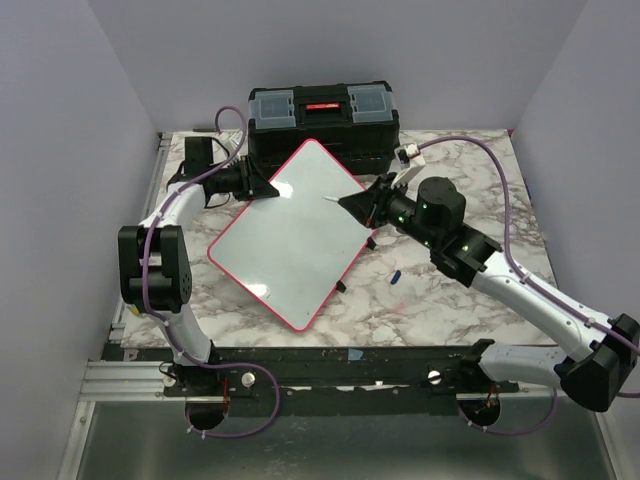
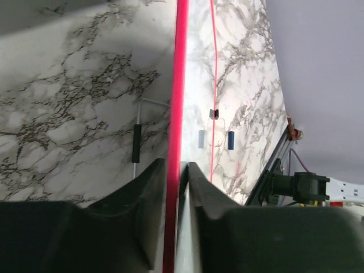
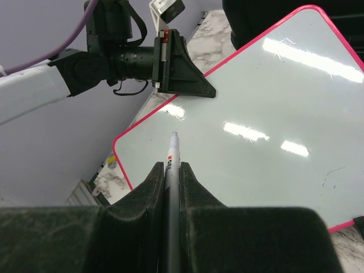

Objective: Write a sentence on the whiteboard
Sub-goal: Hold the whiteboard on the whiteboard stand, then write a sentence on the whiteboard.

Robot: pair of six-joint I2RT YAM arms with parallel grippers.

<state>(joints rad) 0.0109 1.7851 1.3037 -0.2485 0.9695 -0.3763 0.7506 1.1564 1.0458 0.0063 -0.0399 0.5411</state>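
The whiteboard (image 1: 290,235), white with a thin red-pink frame, stands at a slant, turned like a diamond on the marble table, its far corner against the toolbox. My left gripper (image 1: 268,190) is shut on its upper-left edge. In the left wrist view the red frame (image 2: 181,85) runs between the two fingers of that gripper (image 2: 177,168). My right gripper (image 1: 350,203) hovers over the board's right side, shut on a grey-white marker (image 3: 173,153). The marker's tip points at the board surface (image 3: 256,114), which carries no writing, just ahead of the gripper (image 3: 172,166).
A black toolbox (image 1: 322,112) with a red latch stands behind the board. A small blue cap (image 1: 394,273) lies on the marble table (image 1: 450,300) right of the board, also seen as the blue cap (image 2: 231,140). A black board foot (image 2: 136,143) sticks out underneath. Purple walls close in on three sides.
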